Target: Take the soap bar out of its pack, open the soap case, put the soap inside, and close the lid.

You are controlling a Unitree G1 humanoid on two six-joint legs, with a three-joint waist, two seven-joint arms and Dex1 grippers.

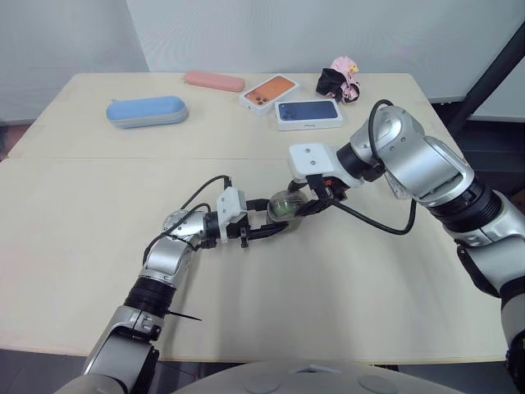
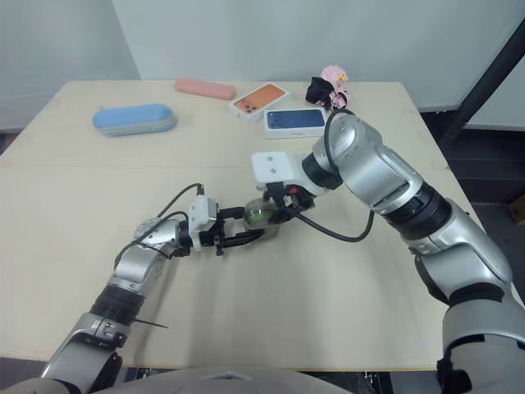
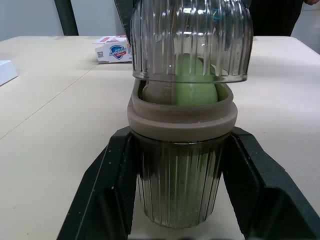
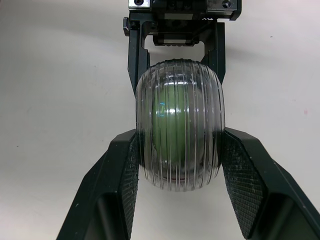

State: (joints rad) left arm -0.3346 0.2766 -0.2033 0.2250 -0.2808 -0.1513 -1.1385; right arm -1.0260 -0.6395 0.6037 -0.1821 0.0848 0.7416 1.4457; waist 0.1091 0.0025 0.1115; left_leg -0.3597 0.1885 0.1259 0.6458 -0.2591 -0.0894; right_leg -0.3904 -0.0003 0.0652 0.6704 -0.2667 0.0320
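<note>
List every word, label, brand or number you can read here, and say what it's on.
No text reads clearly.
Soap pack: a blue shield logo and a QR-style code, with words too blurred to read.
Blue box: small print on its front edge, too small to read.
Orange box: no legible text.

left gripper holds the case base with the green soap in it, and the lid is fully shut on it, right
The lid is not shut: the left wrist view shows it raised, with a gap beneath. The left gripper does hold the case base, green soap inside.
</note>
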